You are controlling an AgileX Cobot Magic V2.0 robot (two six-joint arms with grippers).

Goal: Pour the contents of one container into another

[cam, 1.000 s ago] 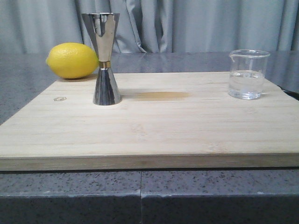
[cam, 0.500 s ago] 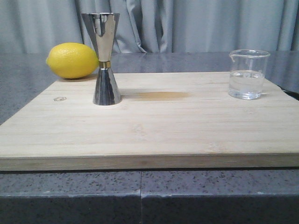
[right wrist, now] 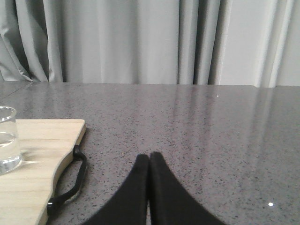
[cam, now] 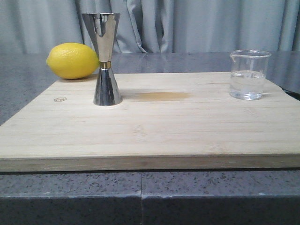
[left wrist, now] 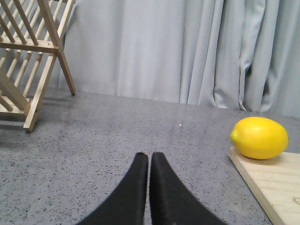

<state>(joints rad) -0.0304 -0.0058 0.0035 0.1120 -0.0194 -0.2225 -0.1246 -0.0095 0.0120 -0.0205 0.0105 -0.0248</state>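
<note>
The clear glass beaker [cam: 249,75], partly filled with clear liquid, stands at the far right of the wooden board [cam: 150,126]. It also shows at the edge of the right wrist view as the beaker [right wrist: 8,139]. The steel hourglass jigger [cam: 105,58] with a gold waist band stands upright at the board's far left. Neither gripper appears in the front view. My left gripper [left wrist: 149,157] is shut and empty over the grey counter, left of the board. My right gripper [right wrist: 149,157] is shut and empty over the counter, right of the board.
A yellow lemon [cam: 72,60] lies on the board's far left corner, also seen as the lemon [left wrist: 260,138]. A wooden rack [left wrist: 28,56] stands far left. A black loop handle [right wrist: 70,183] hangs off the board's right edge. Grey curtains back the counter.
</note>
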